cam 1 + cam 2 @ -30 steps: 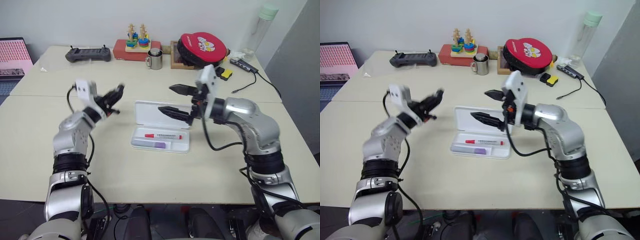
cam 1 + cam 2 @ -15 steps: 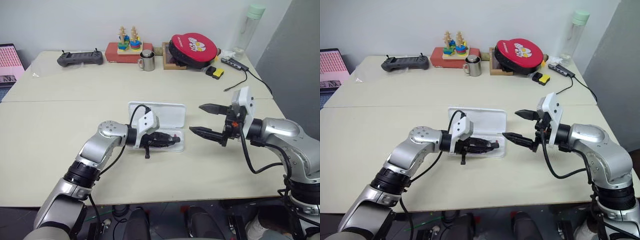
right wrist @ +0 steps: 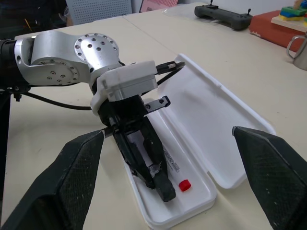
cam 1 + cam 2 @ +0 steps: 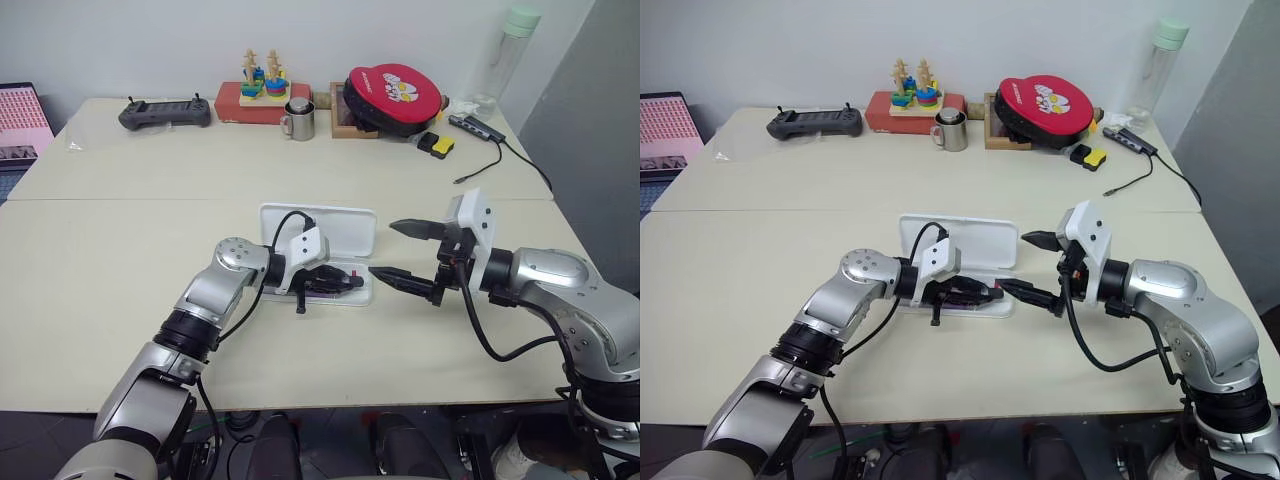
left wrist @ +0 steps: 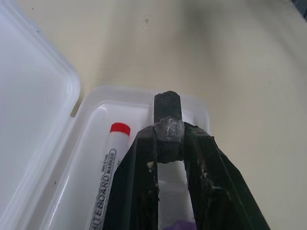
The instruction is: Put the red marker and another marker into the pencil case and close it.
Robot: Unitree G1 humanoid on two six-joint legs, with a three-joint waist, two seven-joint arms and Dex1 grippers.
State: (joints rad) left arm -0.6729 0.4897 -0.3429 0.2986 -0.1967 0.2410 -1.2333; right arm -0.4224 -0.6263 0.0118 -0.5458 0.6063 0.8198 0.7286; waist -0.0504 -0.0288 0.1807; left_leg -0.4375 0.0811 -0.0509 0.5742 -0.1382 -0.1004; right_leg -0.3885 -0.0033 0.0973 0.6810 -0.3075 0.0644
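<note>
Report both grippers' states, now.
Left gripper: shut on a small dark block, over the open pencil case.
Right gripper: open, holding nothing, beside the case.

Left gripper pinched closed, reaching rightward; right gripper spread wide, facing it.

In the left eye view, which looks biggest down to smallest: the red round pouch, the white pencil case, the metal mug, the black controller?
1. pencil case, nearest the camera, so partly flattered
2. red round pouch
3. black controller
4. metal mug
</note>
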